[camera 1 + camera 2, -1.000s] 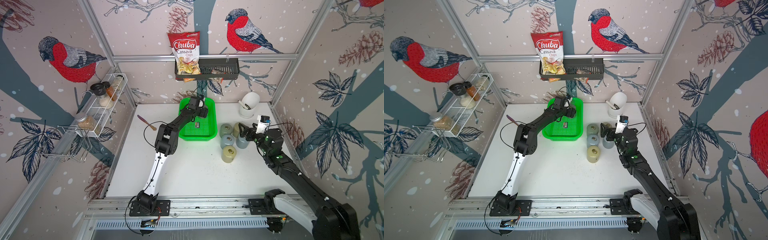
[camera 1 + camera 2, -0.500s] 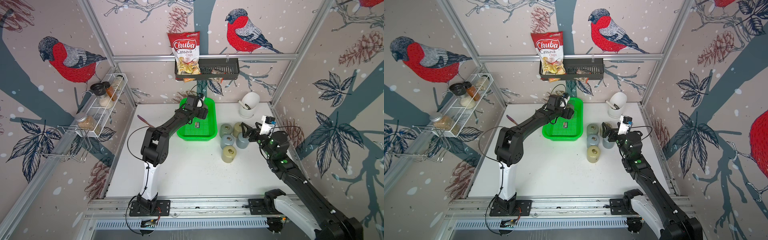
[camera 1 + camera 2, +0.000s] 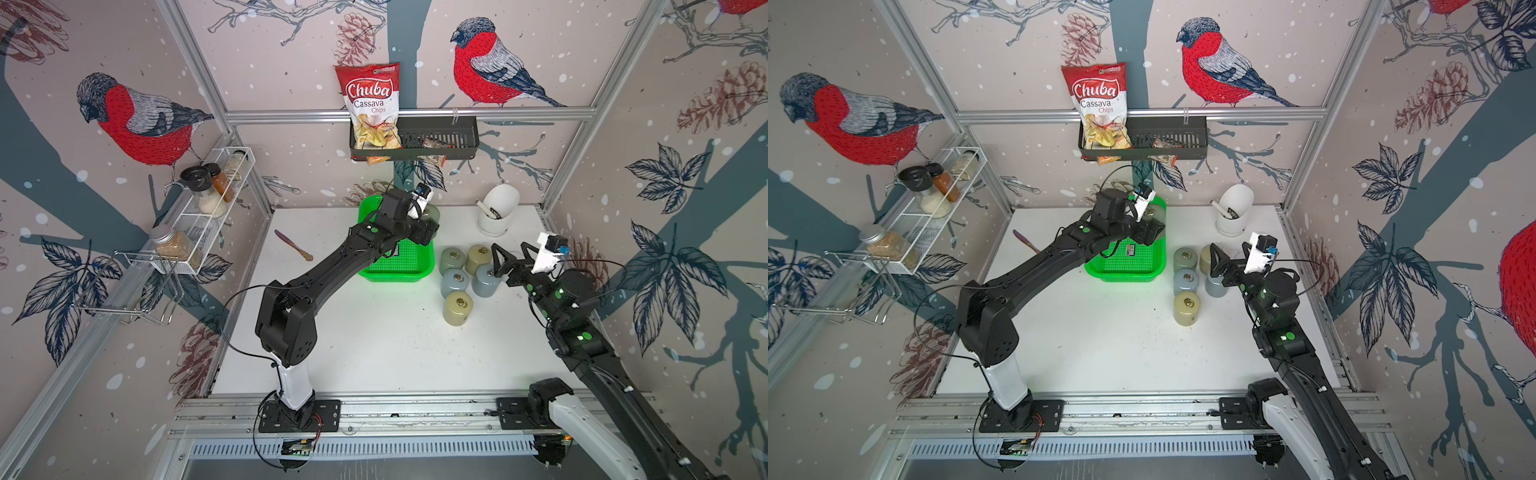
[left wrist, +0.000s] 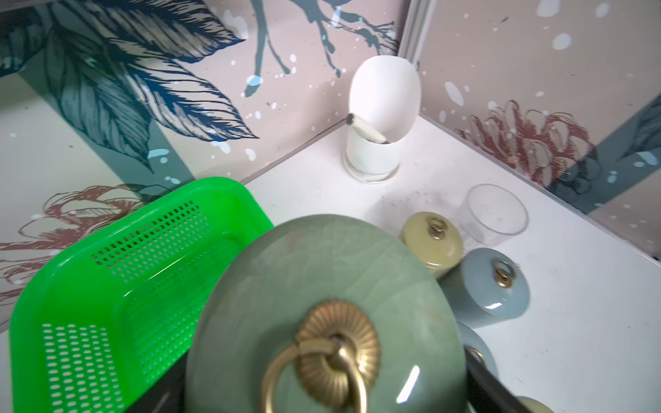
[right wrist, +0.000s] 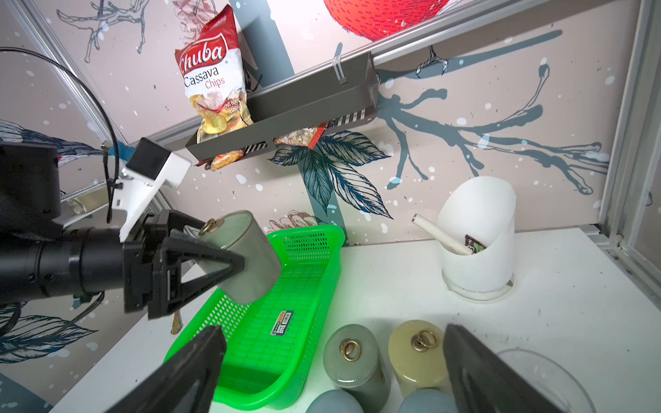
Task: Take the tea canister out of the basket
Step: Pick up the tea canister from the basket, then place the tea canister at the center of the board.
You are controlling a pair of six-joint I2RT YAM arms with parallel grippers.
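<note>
White tabletop (image 3: 374, 353), bird-print walls (image 3: 291, 62), left jaws clamping tea canister (image 5: 257, 250) above green basket (image 5: 250, 357), right jaws wide, empty

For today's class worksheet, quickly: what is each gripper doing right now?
Left gripper: closed on the tea canister, held over the basket.
Right gripper: open, holding nothing.

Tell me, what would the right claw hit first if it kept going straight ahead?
Probably the back wall, or the tea canister held in the left gripper. It would pass above the standing canisters and the green basket.
</note>
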